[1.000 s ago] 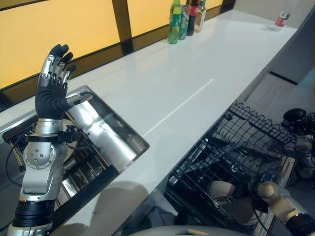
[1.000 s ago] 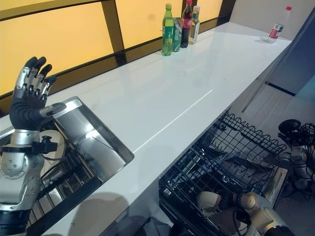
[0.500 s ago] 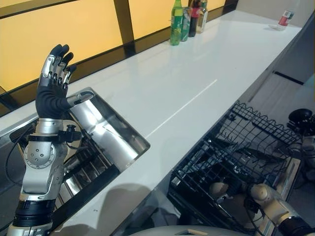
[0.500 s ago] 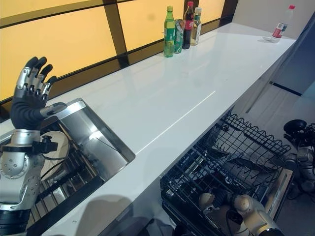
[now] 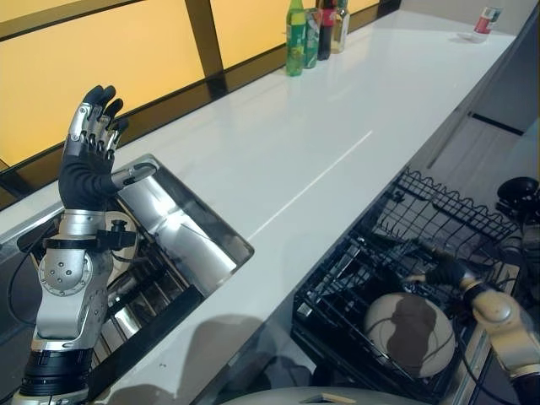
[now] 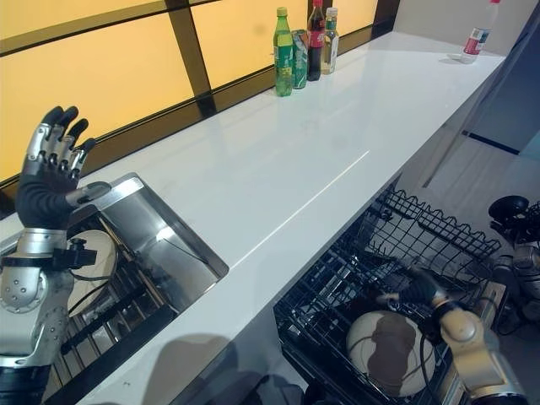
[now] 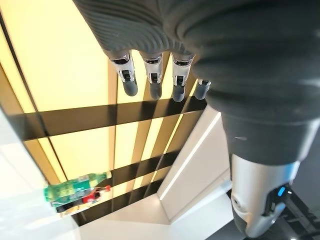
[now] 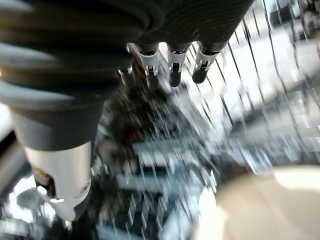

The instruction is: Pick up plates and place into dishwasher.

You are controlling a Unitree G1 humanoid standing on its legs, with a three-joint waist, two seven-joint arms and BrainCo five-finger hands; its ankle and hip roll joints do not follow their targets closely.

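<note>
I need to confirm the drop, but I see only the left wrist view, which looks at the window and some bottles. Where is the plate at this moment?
Observer: A plate lies in the dishwasher rack, near its front edge.
Operator: Does the right hand hold it?
Observer: No. The right hand is above the plate's far rim, fingers extended, apart from it.
Operator: And my left hand, where is it?
Observer: The left hand is raised, fingers straight, over the sink, holding nothing.
Operator: Is another plate waiting?
Observer: Yes, a pale plate shows in the sink behind the left forearm.
</note>
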